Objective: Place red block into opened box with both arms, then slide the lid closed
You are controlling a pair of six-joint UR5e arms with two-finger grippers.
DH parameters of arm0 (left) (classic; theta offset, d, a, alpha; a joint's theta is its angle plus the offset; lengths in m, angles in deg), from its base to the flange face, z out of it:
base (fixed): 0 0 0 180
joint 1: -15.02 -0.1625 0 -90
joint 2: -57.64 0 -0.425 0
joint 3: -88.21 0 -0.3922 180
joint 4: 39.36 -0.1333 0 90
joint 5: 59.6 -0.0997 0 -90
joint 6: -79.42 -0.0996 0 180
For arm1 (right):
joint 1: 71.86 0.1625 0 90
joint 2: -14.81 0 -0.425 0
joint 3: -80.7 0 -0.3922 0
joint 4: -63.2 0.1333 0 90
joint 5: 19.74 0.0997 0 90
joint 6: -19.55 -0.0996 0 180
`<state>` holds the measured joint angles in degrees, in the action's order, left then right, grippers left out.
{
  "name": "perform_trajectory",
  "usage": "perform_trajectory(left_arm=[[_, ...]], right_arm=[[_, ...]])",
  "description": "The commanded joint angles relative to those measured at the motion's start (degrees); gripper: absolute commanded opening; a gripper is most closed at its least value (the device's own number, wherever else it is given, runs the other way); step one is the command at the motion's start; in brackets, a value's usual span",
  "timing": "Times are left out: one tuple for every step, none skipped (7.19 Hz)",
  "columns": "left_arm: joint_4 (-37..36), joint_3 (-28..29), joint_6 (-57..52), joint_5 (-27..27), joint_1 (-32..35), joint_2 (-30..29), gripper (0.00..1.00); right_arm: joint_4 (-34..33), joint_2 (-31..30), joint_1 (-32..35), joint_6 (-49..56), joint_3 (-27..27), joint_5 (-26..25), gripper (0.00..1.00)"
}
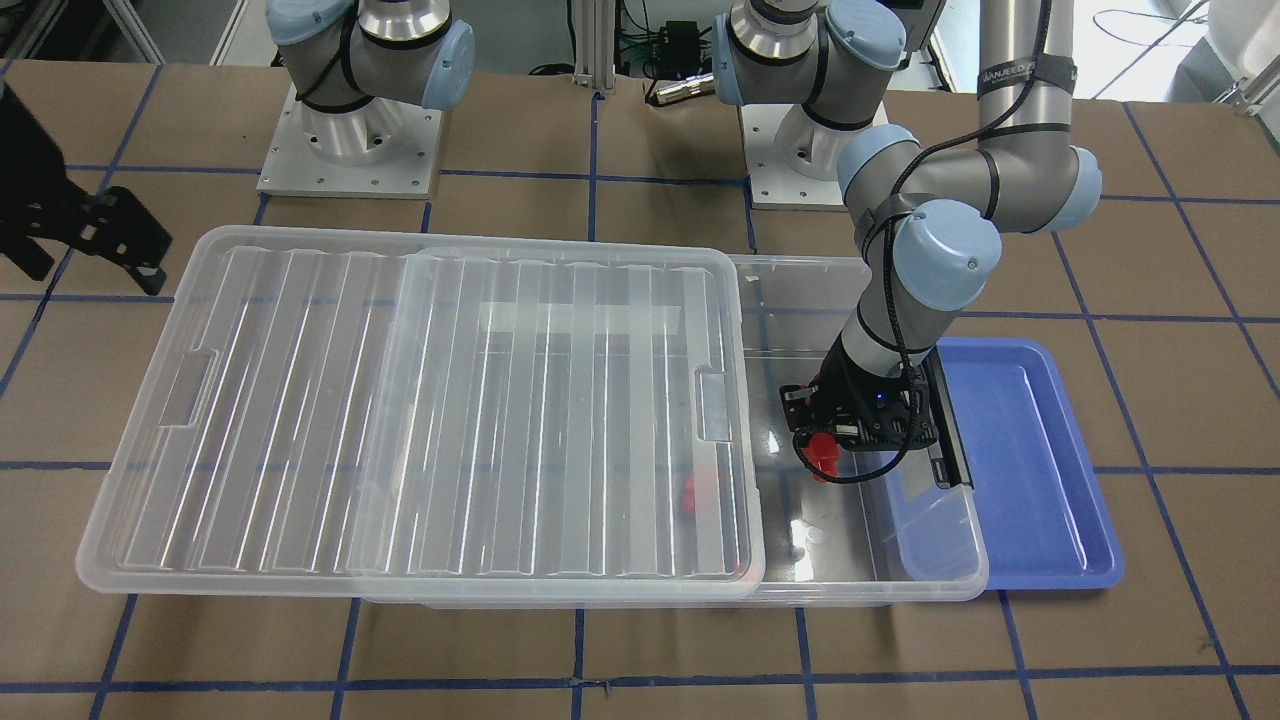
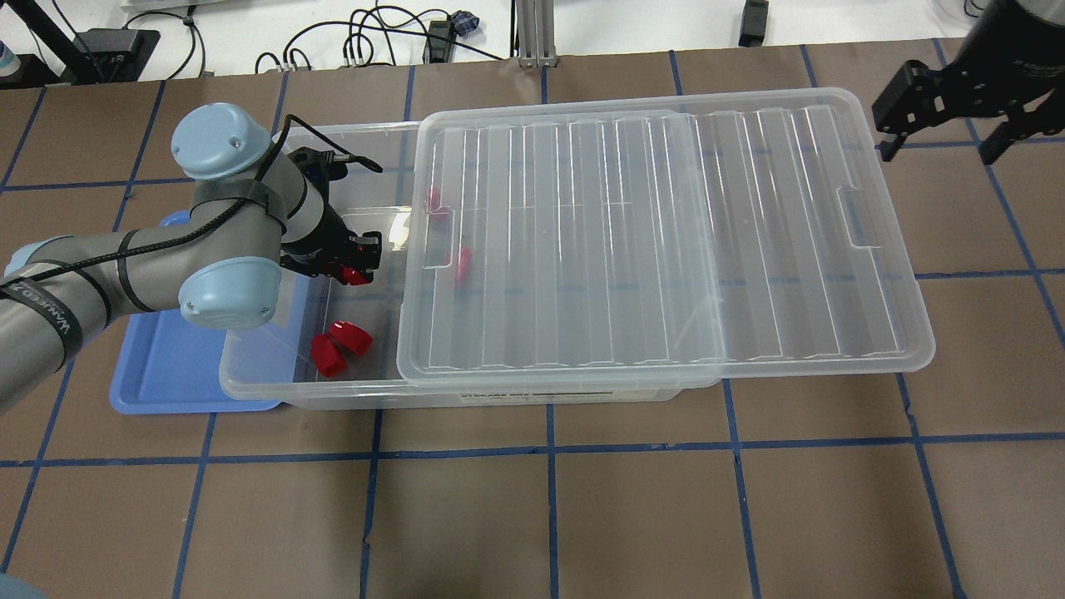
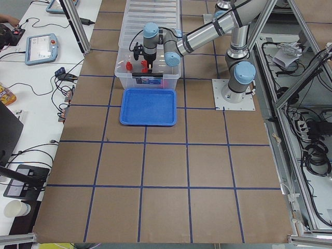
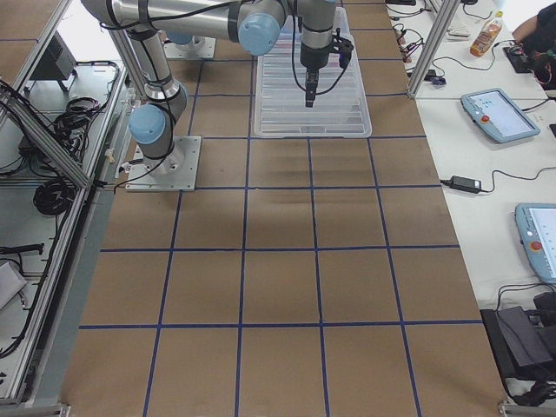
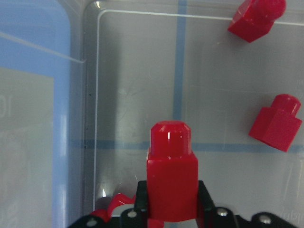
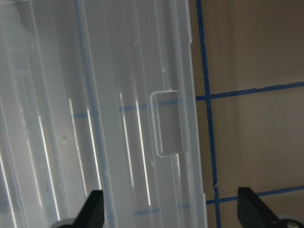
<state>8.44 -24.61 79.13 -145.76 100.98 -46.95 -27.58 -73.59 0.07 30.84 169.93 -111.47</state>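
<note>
The clear box [image 2: 333, 389] lies across the table with its ridged lid [image 2: 666, 241] slid partway off, leaving the end near the left arm uncovered. My left gripper [image 2: 354, 264] reaches into that uncovered end, shut on a red block [image 5: 172, 180] held upright over the box floor. Two more red blocks [image 2: 339, 345] lie loose on the floor near the front wall, and others show blurred under the lid [image 2: 463, 262]. My right gripper [image 2: 936, 150] hangs open past the lid's far short end, with the lid's tab notch [image 6: 167, 123] in its wrist view.
A blue tray [image 2: 166, 374] lies flat against the box's uncovered short end, partly under the left arm. The black bar [image 1: 945, 420] over that end is part of the left gripper. Brown table surface with blue tape lines [image 2: 549, 499] surrounds the box.
</note>
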Motion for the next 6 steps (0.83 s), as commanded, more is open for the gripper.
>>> perform_trajectory(left_arm=[[-3.2,-0.4,-0.4,-0.1,0.0,-1.2,0.8],[-3.2,0.1,-0.3,-0.1,0.0,-1.4,1.0],[-3.2,0.4,-0.3,-0.2,-0.1,-1.1,1.0],[-3.0,0.6,-0.2,-0.2,-0.1,0.0,1.0],[-1.0,2.3,-0.2,-0.2,0.1,1.1,1.0],[6.0,5.4,-0.2,-1.4,0.1,2.7,1.0]], right_arm=[[-8.7,0.0,-10.4,10.8,8.6,-2.2,1.0],[-11.8,-0.4,-10.9,10.9,12.5,-1.8,1.0],[-13.3,0.1,-10.9,10.9,14.8,-1.7,1.0],[-16.3,0.5,-10.9,11.0,17.0,-1.7,1.0],[-17.5,0.6,-10.9,10.9,17.9,-1.7,1.0],[-17.4,0.7,-10.7,10.8,17.9,-1.7,1.0]])
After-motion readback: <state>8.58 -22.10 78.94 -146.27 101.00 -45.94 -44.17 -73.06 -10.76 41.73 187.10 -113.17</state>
